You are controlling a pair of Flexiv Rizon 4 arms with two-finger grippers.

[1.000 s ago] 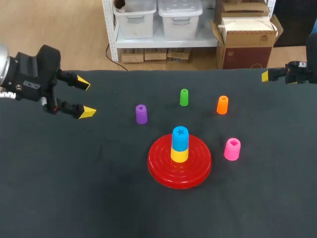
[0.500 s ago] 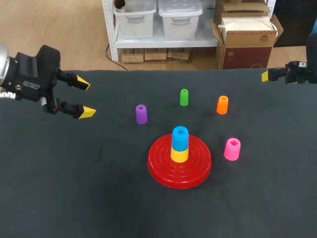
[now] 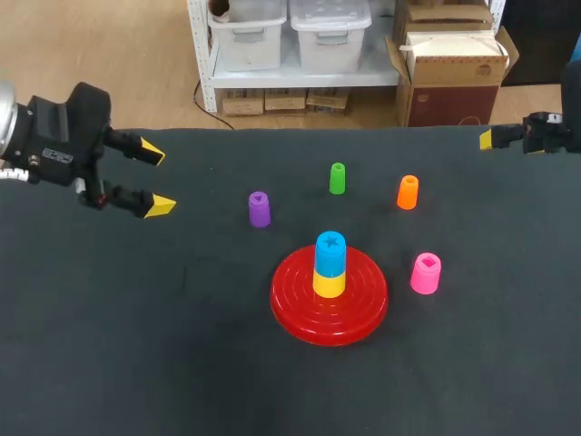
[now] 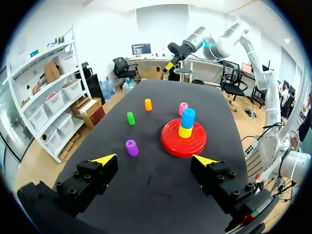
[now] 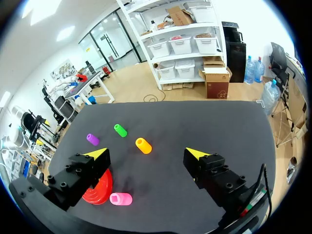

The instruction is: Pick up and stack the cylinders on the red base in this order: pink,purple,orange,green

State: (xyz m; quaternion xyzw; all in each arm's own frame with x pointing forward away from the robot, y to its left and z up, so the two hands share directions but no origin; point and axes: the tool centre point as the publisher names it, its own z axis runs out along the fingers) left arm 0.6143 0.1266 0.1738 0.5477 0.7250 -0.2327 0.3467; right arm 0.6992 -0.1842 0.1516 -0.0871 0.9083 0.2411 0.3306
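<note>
The left gripper [image 3: 156,179] and the right gripper [image 5: 147,153] are wide open over the table [image 3: 136,345], well apart from the pink cylinder [image 3: 425,273]

A black bench [image 3: 109,363] stands on a tan wood-look floor [image 3: 100,54] before white shelving [image 3: 201,64] holding lidded bins [image 3: 329,36], cardboard boxes [image 3: 454,82] alongside, under seemingly bright ceiling light.

Head view: right gripper [image 3: 491,138], far right of the base [image 3: 300,318], is cut off by the edge and shows one yellow tip. Left arm [image 3: 45,145] is cut off too. Right wrist view: base mostly hidden behind a finger [image 5: 78,175]. Left wrist view: pink cylinder [image 4: 182,107] beyond the base, partly behind the blue cylinder [image 4: 188,117].
</note>
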